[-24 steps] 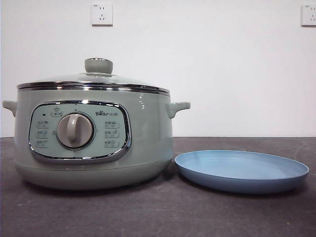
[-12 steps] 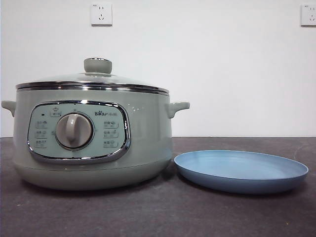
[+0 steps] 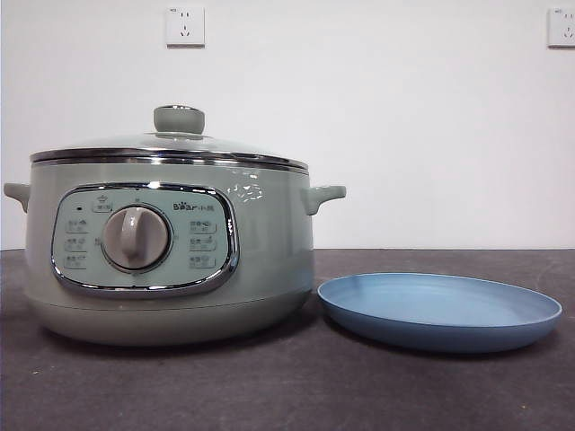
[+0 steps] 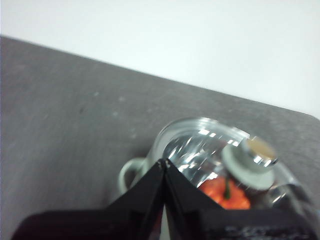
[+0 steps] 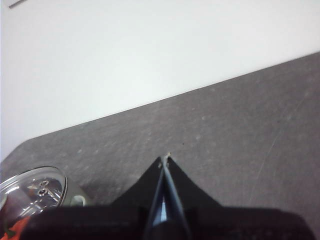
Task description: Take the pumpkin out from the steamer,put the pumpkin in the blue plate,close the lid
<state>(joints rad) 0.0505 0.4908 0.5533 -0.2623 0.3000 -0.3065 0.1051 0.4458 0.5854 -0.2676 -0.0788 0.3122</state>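
Note:
The sage-green steamer (image 3: pixel 171 251) stands at the left of the table in the front view, with its glass lid (image 3: pixel 171 144) seated on the rim and the green knob (image 3: pixel 179 118) on top. Through the glass, the left wrist view shows the orange pumpkin (image 4: pixel 225 194) inside, beside the knob (image 4: pixel 252 160). The blue plate (image 3: pixel 440 310) lies empty to the steamer's right. My left gripper (image 4: pixel 164 162) is shut, held up in front of the steamer. My right gripper (image 5: pixel 165 160) is shut too, over bare table, with the lid (image 5: pixel 32 189) off to one side. Neither arm appears in the front view.
A white wall with two sockets (image 3: pixel 185 26) stands behind the dark table (image 3: pixel 296 386). The steamer's side handles (image 3: pixel 323 196) stick out to opposite sides.

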